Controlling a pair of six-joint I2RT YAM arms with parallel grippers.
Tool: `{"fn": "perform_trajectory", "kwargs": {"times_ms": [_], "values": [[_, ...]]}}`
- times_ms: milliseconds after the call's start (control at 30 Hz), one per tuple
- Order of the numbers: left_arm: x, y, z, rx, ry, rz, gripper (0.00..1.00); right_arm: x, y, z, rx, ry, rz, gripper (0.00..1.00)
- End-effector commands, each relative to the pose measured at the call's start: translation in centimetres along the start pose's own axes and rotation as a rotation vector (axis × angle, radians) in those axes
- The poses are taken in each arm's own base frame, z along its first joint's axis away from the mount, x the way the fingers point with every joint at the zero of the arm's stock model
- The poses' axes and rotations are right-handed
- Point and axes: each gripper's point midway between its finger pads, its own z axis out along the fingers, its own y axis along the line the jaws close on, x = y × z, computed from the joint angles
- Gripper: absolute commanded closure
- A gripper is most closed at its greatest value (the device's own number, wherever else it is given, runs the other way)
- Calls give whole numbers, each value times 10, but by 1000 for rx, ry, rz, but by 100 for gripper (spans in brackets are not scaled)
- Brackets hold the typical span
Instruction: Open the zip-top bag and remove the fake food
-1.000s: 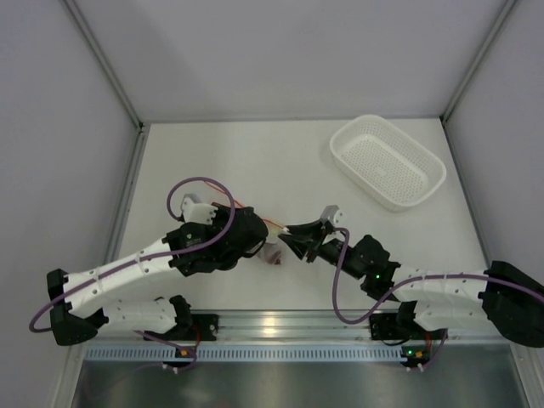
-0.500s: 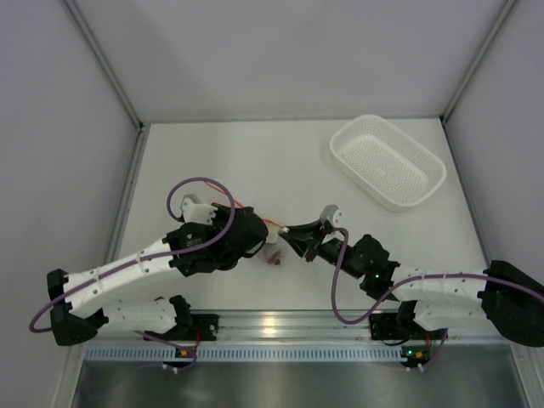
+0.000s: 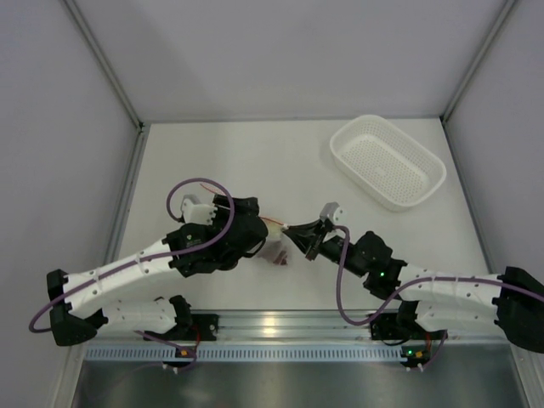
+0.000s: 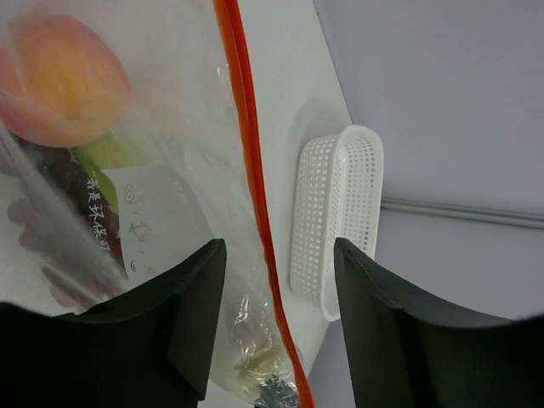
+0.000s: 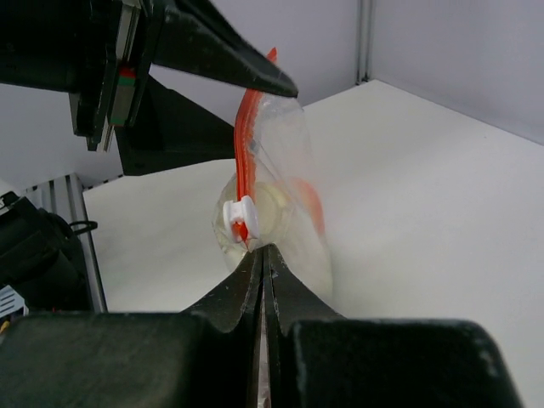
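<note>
While right claw (image 5: 262, 252), shut, seemingly anchors the zip-top bag (image 5: 291, 200) below its slider (image 5: 235, 212), left claw (image 4: 279, 255) stands parted astride the zipper strip (image 4: 246, 127).

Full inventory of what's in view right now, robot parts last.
bag: 1, clear with orange zipper strip, mid-table between the grippers
slider: 1, white, on the zipper strip
fruit: 1, orange-pink, inside bag
grapes: 1 bunch, dark purple, inside bag
stalk: 1, green, inside bag
basket: 1, white, far right of table
table: 1, white
left gripper: 1, black, open, astride the zipper strip
right gripper: 1, black, shut, tips at the slider
</note>
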Motion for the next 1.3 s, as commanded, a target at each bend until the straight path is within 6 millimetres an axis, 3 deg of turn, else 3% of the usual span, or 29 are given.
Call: {"fn": "perform_trajectory", "kwargs": {"times_ms": [0, 33, 67, 133, 167, 333, 467, 567, 633, 800, 867, 1000, 1200, 1267], "values": [[-7, -13, -2, 44, -20, -46, 39, -45, 10, 5, -29, -100, -15, 100], [-7, -13, -2, 45, -22, -25, 32, -41, 10, 5, -32, -77, -22, 100], [-7, -18, -4, 53, -18, -21, 19, -40, 10, 6, -33, -69, -26, 100], [-8, -24, -5, 74, -27, 60, 7, -42, 10, 7, -26, -59, -35, 100], [-6, -38, -8, 108, -20, 63, 2, -38, 8, 6, -18, -35, -39, 100], [-3, -67, -19, 217, 4, 281, 1, -40, 1, 3, 16, -11, -55, 100], [10, -87, -31, 331, 91, 439, 1, -44, -1, -1, 30, -10, -62, 100], [22, -101, -42, 424, 152, 659, 1, -44, -3, -2, 38, -1, -66, 100], [30, -103, -48, 492, 193, 832, 2, -43, -3, -3, 37, 2, -66, 100], [7, -100, -56, 560, 124, 1035, 1, -40, -4, -2, 39, 12, -69, 100], [12, -98, -62, 628, 151, 1155, 1, -40, -3, -1, 38, 14, -71, 100], [3, -90, -63, 708, 102, 1398, 1, -38, -4, 0, 40, 28, -76, 100], [2, -82, -86, 918, 184, 1528, 1, -36, -7, 0, 52, 52, -81, 100], [12, -74, -99, 1008, 280, 1558, 1, -36, -7, -1, 54, 59, -86, 100]]}}
